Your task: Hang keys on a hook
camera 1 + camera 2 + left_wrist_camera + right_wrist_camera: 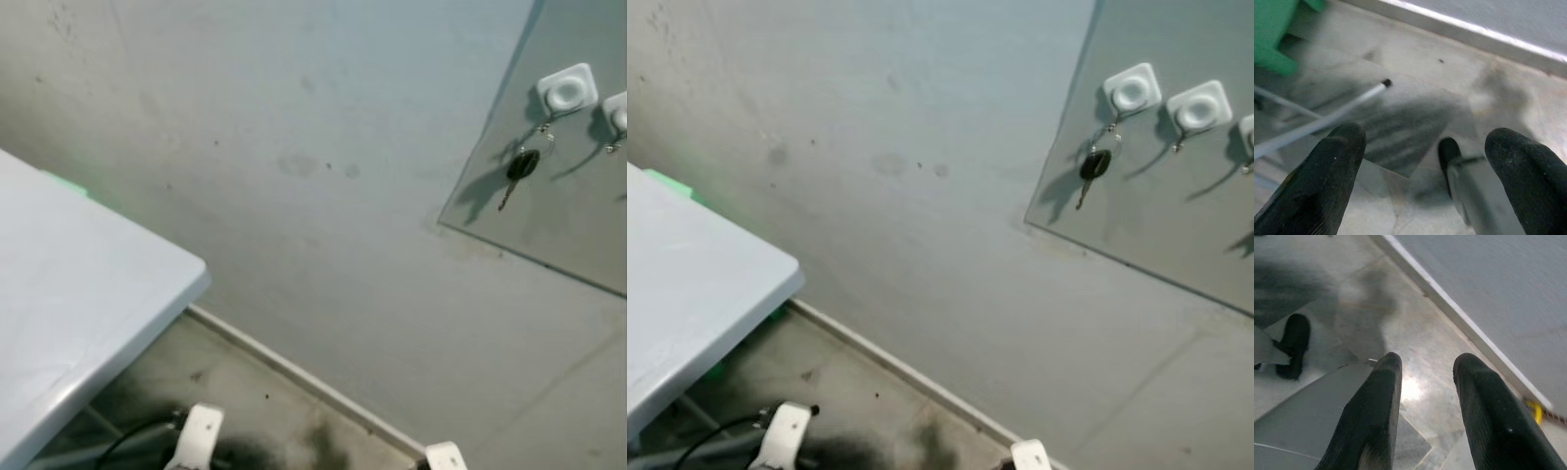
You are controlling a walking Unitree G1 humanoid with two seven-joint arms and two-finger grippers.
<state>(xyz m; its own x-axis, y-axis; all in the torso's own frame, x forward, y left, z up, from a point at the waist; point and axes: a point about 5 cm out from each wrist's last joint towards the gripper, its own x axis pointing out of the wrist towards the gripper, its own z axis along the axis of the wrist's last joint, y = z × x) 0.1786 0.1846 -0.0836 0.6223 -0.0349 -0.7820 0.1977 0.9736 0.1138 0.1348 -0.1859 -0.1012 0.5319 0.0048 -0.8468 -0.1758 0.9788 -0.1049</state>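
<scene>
Both arms hang low over the stone floor point(1415, 333): left gripper point(1422, 161) spread wide, right gripper point(1425, 382) parted, neither holding anything. A white table point(88, 284) corner juts out on the left. Beyond, on a smooth grey panel point(1156, 225), the keys point(1093, 166) hang from a square white hook point(1132, 93)

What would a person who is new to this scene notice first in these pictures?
The eye goes first to the black key hanging from the leftmost white hook on a glossy panel fixed to the grey wall, upper right of the head views. Next comes the corner of the pale table jutting in from the left. Both pincers, left and right, hang open and empty over the marble floor.
</scene>
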